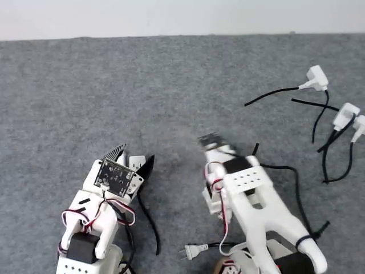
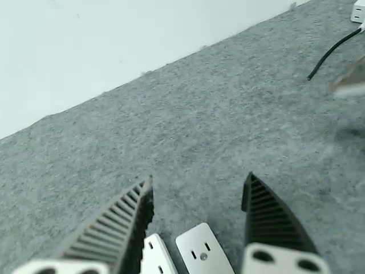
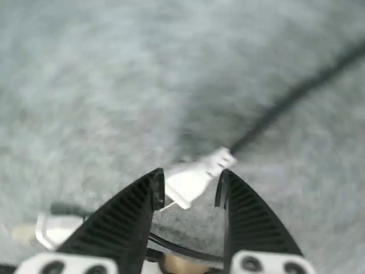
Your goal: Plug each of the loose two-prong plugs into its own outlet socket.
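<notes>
On the overhead feed I see the left fingers (image 1: 147, 165) at about 7 o'clock on the grey worktop (image 1: 171, 85). They are spread wide apart and gripping nothing. A white outlet socket (image 2: 202, 254) lies face up on the felt between them, its slots showing. A second socket (image 2: 153, 258) lies just beside it, partly hidden behind one finger.

The right fingers (image 3: 131, 217) are near the middle of the worktop, toward 5 o'clock. On that arm's wrist camera they are part open around a white two-prong plug (image 3: 191, 180), which lies crosswise between the tips. Its black cord (image 3: 296, 91) trails away over the felt.

A loose plug (image 1: 194, 251) lies at 6 o'clock, close to the right arm's base, with its prongs pointing toward 9 o'clock.

Out at 2 to 3 o'clock, well apart from both arms, is a cluster of white cord ends (image 1: 345, 116) with black leads looping around them. I cannot tell from here whether those are plugs or sockets.
</notes>
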You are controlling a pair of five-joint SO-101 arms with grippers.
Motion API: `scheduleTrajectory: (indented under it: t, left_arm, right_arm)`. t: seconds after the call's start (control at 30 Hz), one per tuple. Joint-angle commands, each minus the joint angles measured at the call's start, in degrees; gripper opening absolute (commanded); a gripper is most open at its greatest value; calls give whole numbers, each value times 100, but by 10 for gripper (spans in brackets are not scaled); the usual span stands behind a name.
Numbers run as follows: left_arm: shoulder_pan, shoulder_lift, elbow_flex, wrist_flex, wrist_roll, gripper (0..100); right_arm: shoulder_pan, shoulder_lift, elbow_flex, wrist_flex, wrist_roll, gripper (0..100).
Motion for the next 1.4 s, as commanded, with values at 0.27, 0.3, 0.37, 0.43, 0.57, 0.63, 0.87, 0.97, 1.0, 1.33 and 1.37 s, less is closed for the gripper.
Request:
scheduleTrajectory:
  t: [0.27,0.3,0.37,0.43,0.57,0.63,0.87,0.97,1.0,1.33,1.37]
  left_arm:
    - [9,9,-57,-141,44,244]
    - [9,9,-57,-132,44,244]
    - [9,9,-57,-132,44,244]
    - [9,9,-57,-132,44,244]
    - [18,9,-57,-132,44,244]
    - [18,9,-57,-132,44,244]
    - [18,9,-48,-132,53,244]
    - [18,9,-22,-141,53,244]
    - [18,9,-4,-149,53,244]
    - [18,9,4,-149,53,244]
    - [18,9,4,-149,53,244]
  right_arm:
    - [576,4,422,-75,-281,147]
    - [576,4,448,-92,-281,147]
    - [585,4,607,-338,-273,147]
    - [567,4,879,-743,-273,147]
    - [567,4,1055,-1332,-273,147]
    - [541,4,1055,-1341,-281,147]
    - [-321,4,1055,-1358,-316,147]
    - [-655,4,1037,-1367,-325,147]
    - [-708,4,1029,-1367,-325,147]
    - [-690,4,1029,-1367,-273,7]
    - [-690,4,1029,-1367,-273,13]
